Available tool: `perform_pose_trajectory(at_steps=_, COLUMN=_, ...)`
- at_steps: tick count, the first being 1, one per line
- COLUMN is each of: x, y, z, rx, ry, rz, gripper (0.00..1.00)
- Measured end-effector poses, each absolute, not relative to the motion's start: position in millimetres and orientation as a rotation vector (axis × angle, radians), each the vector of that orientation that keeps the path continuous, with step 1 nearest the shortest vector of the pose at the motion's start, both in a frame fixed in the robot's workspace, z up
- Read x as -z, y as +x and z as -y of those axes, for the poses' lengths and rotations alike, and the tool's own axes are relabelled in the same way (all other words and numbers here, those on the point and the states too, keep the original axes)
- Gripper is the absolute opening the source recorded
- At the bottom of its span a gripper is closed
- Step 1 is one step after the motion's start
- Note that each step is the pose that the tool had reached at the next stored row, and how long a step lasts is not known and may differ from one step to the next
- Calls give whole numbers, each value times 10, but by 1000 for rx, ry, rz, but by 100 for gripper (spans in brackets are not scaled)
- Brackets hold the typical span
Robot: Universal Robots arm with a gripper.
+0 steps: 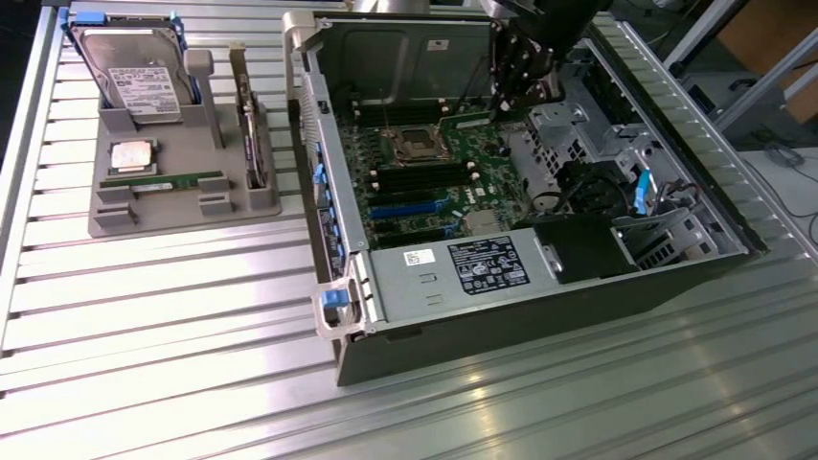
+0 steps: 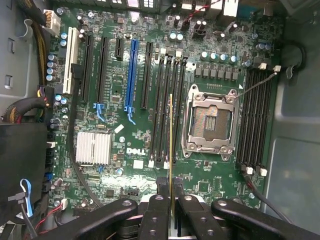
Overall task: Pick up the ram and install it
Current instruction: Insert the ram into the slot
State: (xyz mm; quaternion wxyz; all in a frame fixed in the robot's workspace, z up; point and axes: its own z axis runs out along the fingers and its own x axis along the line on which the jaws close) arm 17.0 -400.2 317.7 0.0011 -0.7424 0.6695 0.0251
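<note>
The gripper (image 2: 171, 187) is clenched on the ram (image 2: 171, 142). Its two fingers (image 2: 161, 202) pinch the flat faces at one end, and the stick is seen edge-on as a thin green-gold line. The ram hangs inside the open computer case (image 1: 335, 240), over the motherboard (image 2: 120, 172). It is above the bank of black memory slots (image 2: 162, 100) between the empty CPU socket (image 2: 210, 122) and the expansion slots, roughly parallel to the slots. Whether it touches a slot yet cannot be told.

The stick looks light, stiff and thin. I judge it fragile at the gold contact edge and the chips, so the faces near the ends, or the bare long edge, are the safe places to grip. It will not bend to forgive a skewed approach, and a slight tilt could jam it against a slot wall.

A second bank of slots (image 2: 255, 117) lies on the socket's far side, with a thin grey cable (image 2: 257, 85) strung across it. A finned silver heatsink (image 2: 93, 148) and a blue expansion slot (image 2: 131, 75) stand further off. Bundled cables (image 2: 22, 107) crowd the board's edge, and the power supply (image 1: 473, 268) fills the case's near end.

Towards the exterior view's left of the slatted worktop (image 1: 192, 335) sits a grey parts tray (image 1: 179, 218). It holds a hard drive (image 1: 134, 72), a CPU chip (image 1: 132, 155), an expansion card (image 1: 252, 134) and another memory stick (image 1: 160, 179), all well apart from the gripper.
</note>
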Motion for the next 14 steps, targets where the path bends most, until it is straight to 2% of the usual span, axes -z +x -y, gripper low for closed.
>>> perform_pose_trajectory(at_steps=14, x=-3122, y=170, z=4002, rx=-79, ry=-2331, rz=-2102, gripper=14)
